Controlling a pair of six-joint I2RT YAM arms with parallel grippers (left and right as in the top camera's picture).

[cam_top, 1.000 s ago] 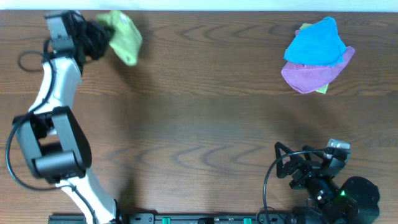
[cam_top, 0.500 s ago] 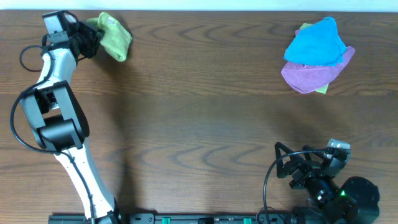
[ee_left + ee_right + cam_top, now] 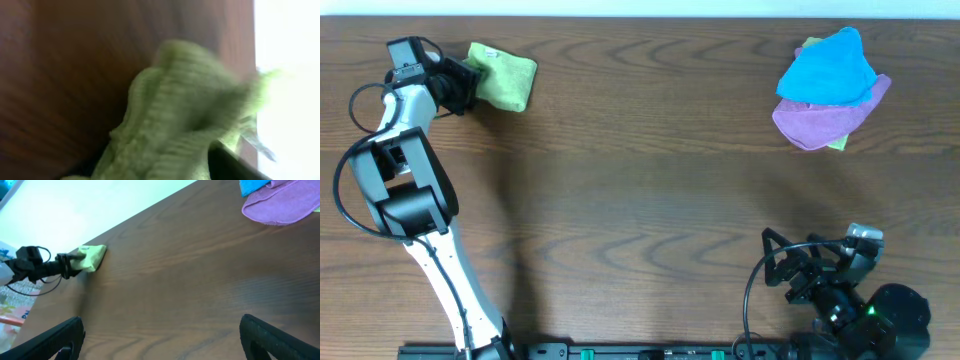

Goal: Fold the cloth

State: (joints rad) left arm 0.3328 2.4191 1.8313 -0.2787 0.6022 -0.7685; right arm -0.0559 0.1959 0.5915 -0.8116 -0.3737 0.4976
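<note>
The cloth lies as a compact green wad at the far left corner of the table, touching the left gripper. That wrist view is blurred, but its claw is about half open and still opening. The right gripper rests near, jaws wide apart and empty. To finish well, release fully, then back straight off so the pile doesn't snag and unfold.
</note>
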